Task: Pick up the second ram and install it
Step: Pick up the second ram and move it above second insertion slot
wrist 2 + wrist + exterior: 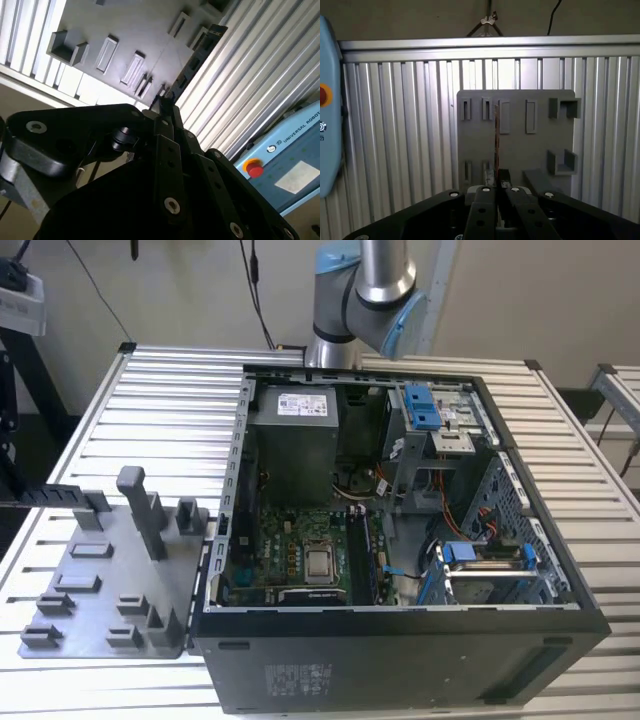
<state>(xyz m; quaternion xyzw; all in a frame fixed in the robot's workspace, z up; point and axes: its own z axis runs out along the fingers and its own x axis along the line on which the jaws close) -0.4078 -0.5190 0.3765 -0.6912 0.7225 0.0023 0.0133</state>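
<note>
My gripper [497, 176] is shut on the second ram [496, 132], a thin dark stick that the first wrist view catches edge-on between the two fingertips [504, 175]. The second wrist view has the same ram [199, 52] as a long dark notched strip running out from the gripper [165, 106]. In both wrist views the held ram hangs well above the grey tray [520, 150] with its slots and posts, clear of it. In the exterior view the tray [100, 585] lies at the left, beside the open computer case [400, 640], whose motherboard memory slots [366, 550] sit near the middle.
Ribbed aluminium table [170, 420] under everything. A blue pendant with a red button [324, 95] hangs at the table's edge. A tall grey post [140, 505] stands up from the tray. The case holds a power supply [295, 440], blue drive brackets [422, 405] and cables.
</note>
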